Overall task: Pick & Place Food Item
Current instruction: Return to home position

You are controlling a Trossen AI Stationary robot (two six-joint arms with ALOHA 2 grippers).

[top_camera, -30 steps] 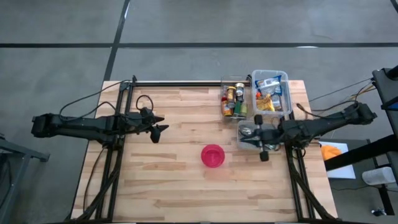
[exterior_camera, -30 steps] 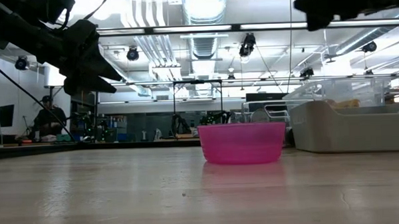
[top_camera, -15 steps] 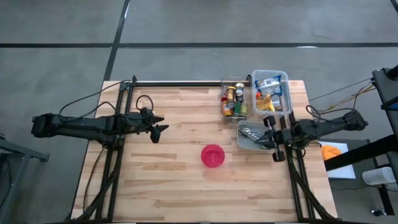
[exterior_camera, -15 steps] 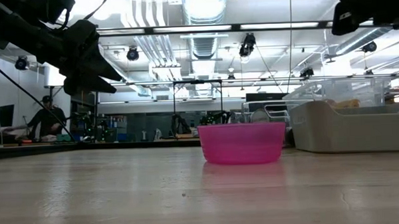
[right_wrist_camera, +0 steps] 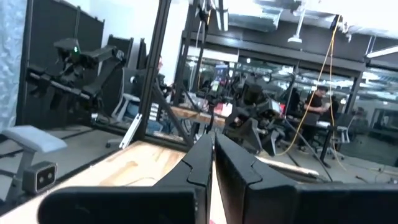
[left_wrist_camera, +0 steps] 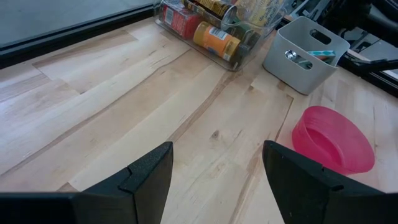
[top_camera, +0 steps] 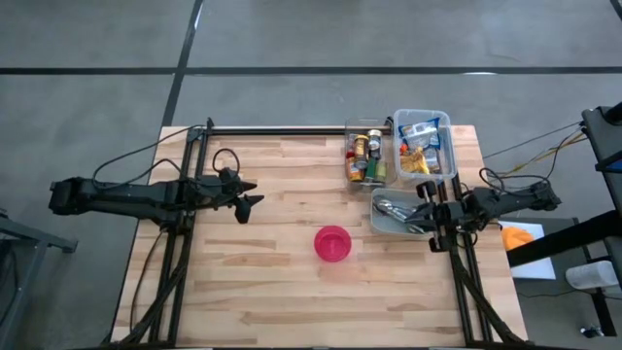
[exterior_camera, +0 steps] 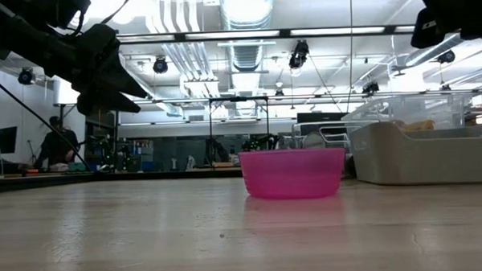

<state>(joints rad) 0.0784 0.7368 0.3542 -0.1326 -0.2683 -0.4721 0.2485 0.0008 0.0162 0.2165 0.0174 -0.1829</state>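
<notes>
L arm lies low over the table's (top_camera: 262, 292) left side, left gripper (top_camera: 244, 203) in the air above bare wood, well left of the pink bowl (top_camera: 332, 243). Wrist cam: its fingers (left_wrist_camera: 149, 177) spread wide, nothing btwn them. Low cam shows it hanging up top at left (exterior_camera: 102, 72), clear of the surface; a person (exterior_camera: 58, 143) sits far back in the room behind it. Pink bowl (exterior_camera: 292, 172) stands upright near table centre, alone, apart from both arms. Back-right of bowl: clear tray (top_camera: 366, 154) w/ jars (top_camera: 361, 148) laid in it, touching or just beside a clear tub (top_camera: 443, 124) of snack packs (top_camera: 418, 146) on its right. Just in front of those, the gray bin (top_camera: 379, 222) w/ utensils (top_camera: 393, 207) lying inside; L wrist cam shows a shiny piece and a blue handle in it (left_wrist_camera: 303, 53). Can't tell single spoons apart from above. Right gripper (top_camera: 426, 211) sits at the bin's right edge, R arm reaching in from the table's right side, raised off the wood (low cam, top right (exterior_camera: 454, 15)). R wrist cam looks level into the room; fingers (right_wrist_camera: 200, 155) pressed together, nothing pinched.
</notes>
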